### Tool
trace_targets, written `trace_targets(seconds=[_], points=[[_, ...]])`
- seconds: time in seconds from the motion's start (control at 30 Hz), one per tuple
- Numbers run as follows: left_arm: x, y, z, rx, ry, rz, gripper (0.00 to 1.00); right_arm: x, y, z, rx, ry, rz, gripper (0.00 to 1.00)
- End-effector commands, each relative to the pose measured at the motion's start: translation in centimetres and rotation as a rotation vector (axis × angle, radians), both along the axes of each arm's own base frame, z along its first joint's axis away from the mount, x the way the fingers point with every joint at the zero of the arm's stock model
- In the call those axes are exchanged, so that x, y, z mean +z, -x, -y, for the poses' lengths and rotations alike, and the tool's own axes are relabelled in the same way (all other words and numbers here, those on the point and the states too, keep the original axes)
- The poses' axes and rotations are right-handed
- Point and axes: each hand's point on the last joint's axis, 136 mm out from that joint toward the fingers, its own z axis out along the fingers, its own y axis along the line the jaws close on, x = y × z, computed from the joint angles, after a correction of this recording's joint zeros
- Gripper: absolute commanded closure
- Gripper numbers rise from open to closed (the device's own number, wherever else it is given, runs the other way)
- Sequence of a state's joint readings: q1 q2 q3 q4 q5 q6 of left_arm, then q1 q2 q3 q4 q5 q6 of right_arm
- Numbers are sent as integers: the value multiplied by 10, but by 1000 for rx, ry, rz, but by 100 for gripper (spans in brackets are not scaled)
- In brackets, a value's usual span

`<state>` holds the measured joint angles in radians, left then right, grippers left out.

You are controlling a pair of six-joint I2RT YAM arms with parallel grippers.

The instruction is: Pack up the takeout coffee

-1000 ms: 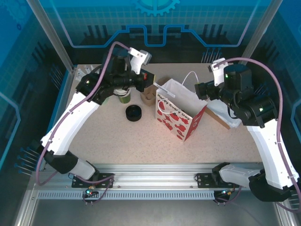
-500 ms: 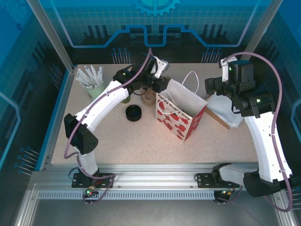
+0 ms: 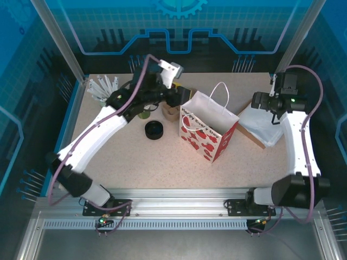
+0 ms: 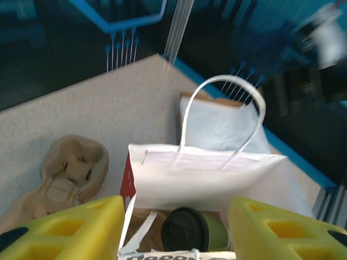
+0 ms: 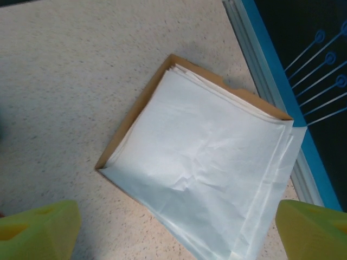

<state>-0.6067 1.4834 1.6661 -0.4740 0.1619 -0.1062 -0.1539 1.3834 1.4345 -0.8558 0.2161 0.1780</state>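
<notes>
The takeout coffee [image 4: 203,230], an olive-green cup with a black lid, lies on its side on the bottom of the white gift bag [image 4: 206,176], which has red hearts on its front [image 3: 209,132]. My left gripper [image 4: 176,219] hovers open just above the bag's mouth, with nothing between its yellow fingers [image 4: 65,230]. In the top view it sits at the bag's left rim [image 3: 182,97]. My right gripper [image 3: 259,102] is open over the napkin stack, well to the right of the bag, its jaws wide apart [image 5: 176,230].
White napkins in a brown tray [image 5: 209,173] lie at the right edge [image 3: 260,124]. A cardboard cup carrier [image 4: 65,170], a stack of green cups [image 3: 143,112], a pile of black lids [image 3: 154,130] and a cup of stirrers [image 3: 103,89] stand left of the bag.
My right gripper has drawn away from the bag's right rim to over the napkins. My left gripper has opened at the bag's left rim.
</notes>
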Motion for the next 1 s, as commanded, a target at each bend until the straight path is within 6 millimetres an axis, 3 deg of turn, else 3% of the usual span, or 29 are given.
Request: trace_targets(seconds=[0.0,0.17,0.43,0.77,0.97], points=[[21,13,-10,17,94,65,43,-36,-19,13,-54,-60,-38,7],[16,30,-30,55,120,63,42,-87,-27,34,-104,-71,-142,9],[-6,33,-36,78,118,18,41,-159,-33,33,-100,-130,-300,9],[-18,32,-34,73,102,-4,41,-201,-42,36,-105,-130,-395,14],[-22,32,-34,70,93,-12,41,-209,-48,27,-76,-138,-407,22]])
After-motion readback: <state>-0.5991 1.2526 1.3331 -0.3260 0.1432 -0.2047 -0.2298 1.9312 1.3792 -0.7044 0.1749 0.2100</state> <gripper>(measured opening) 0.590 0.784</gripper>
